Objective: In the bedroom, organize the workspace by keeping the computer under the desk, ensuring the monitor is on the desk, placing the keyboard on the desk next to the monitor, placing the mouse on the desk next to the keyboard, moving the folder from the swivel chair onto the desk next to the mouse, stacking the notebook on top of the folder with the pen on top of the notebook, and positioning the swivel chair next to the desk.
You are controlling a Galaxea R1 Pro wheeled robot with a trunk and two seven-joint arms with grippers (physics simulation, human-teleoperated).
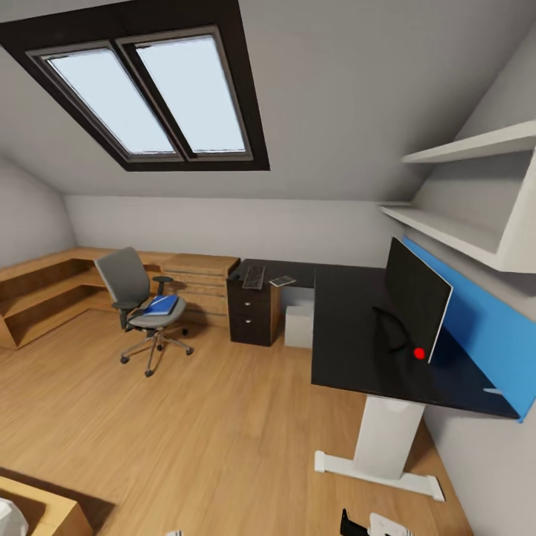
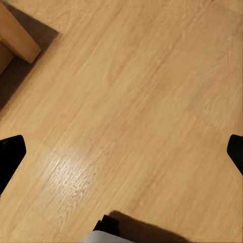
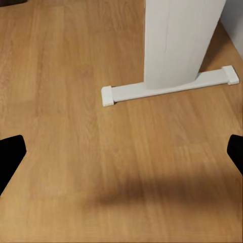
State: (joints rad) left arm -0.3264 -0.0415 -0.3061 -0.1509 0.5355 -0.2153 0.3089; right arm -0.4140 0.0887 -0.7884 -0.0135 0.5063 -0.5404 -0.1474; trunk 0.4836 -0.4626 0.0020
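Resting unlabeled: folder [image 1: 161, 304] on swivel chair [image 1: 132, 286]

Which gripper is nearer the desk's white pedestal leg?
Right. The right gripper looks onto the pedestal leg just ahead; the left gripper faces bare floor.

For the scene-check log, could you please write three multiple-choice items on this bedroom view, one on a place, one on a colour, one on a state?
1. Where does the folder lie?
A. On the desk
B. On the swivel chair seat
C. On the floor

2. What colour is the desk top?
A. Black
B. White
C. Light wood

3. How does the monitor stand?
A. Face down on the floor
B. Leaning on the chair
C. Upright on the desk

Answers: 1 B, the blue folder rests on the swivel chair seat. 2 A, the top is glossy black. 3 C, it stands upright on its stand, beside the blue wall panel.
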